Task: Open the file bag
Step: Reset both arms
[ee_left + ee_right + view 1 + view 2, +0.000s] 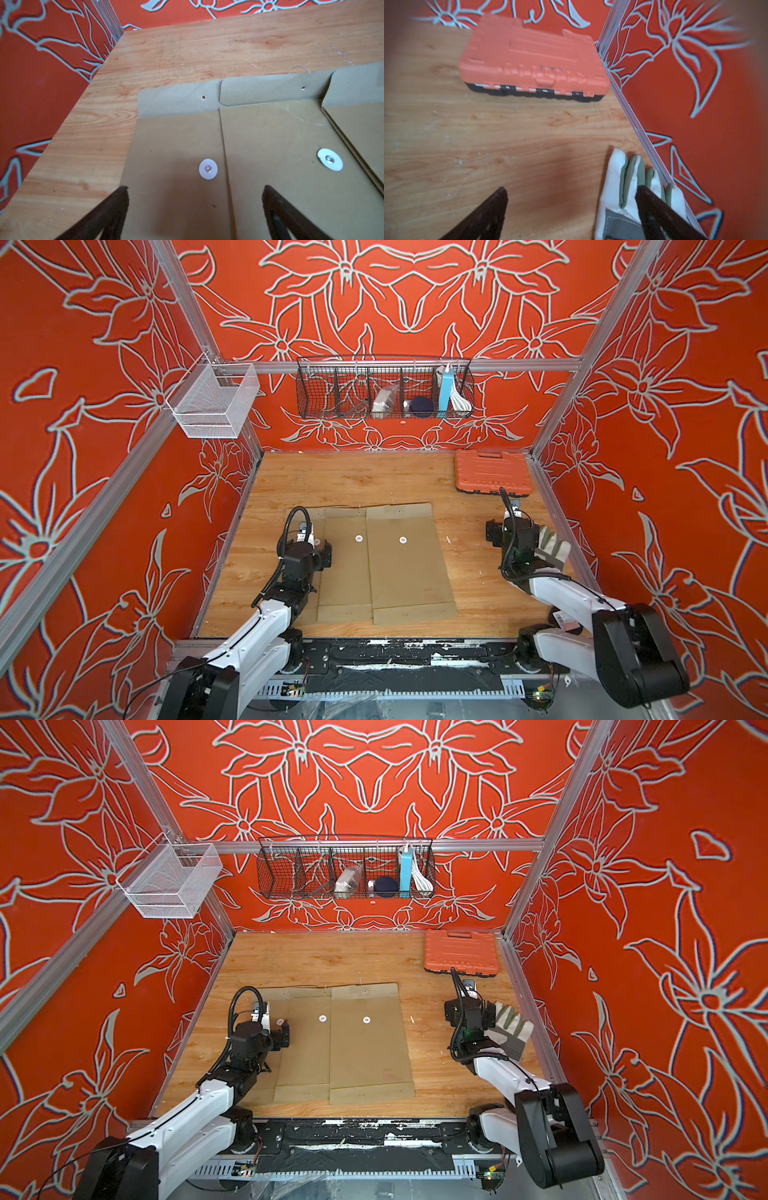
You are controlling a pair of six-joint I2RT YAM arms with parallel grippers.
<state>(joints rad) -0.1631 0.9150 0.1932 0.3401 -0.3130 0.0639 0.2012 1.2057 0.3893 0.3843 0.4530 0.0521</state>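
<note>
Across middle of wooden table (353, 477), three kraft file bags (409, 564) lie flat, overlapping, flaps (178, 99) spread toward far side. Over leftmost file bag (176, 145) hovers left gripper (195, 188), jaws wide, empty. At right, right gripper (571, 189) wide, empty, above work glove (616, 176). Approach step, by look; next likely: descend, pinch top sheet at mouth, lift.

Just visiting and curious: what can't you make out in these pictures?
- Leftmost file bag: left arm covers most, top views.
- Wire basket contents: too small, top views.
- Glove: half under right arm, top views; cut off, right wrist view.
- Toolbox markings: blurred, right wrist view.
</note>
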